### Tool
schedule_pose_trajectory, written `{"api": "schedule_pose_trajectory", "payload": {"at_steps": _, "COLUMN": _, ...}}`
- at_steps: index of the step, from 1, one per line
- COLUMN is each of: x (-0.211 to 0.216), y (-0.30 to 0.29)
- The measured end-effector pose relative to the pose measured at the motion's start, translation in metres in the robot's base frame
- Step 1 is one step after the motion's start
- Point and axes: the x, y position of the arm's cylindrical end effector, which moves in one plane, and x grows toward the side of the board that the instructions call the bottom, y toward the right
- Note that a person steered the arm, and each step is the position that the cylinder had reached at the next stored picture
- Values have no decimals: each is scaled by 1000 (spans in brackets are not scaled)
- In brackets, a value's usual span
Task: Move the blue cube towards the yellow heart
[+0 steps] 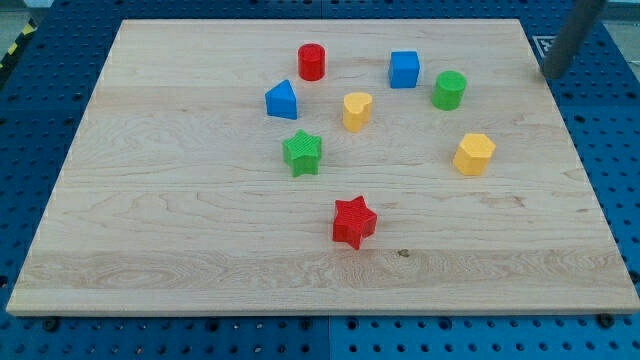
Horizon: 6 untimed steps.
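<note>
The blue cube sits near the view's top, right of centre. The yellow heart lies a short way below and to the left of it. My tip shows at the view's top right, at the board's right edge, well to the right of the blue cube and apart from every block. A green cylinder stands between my tip and the cube, just right of and below the cube.
A red cylinder and a blue wedge-like block lie left of the heart. A green star, a red star and a yellow hexagonal block lie lower. The wooden board rests on a blue pegboard.
</note>
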Motion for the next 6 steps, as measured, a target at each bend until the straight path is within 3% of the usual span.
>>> {"api": "schedule_pose_trajectory", "payload": {"at_steps": 2, "x": -12, "y": -69}}
{"api": "schedule_pose_trajectory", "payload": {"at_steps": 5, "x": -9, "y": -226}}
{"api": "schedule_pose_trajectory", "payload": {"at_steps": 6, "x": -9, "y": -246}}
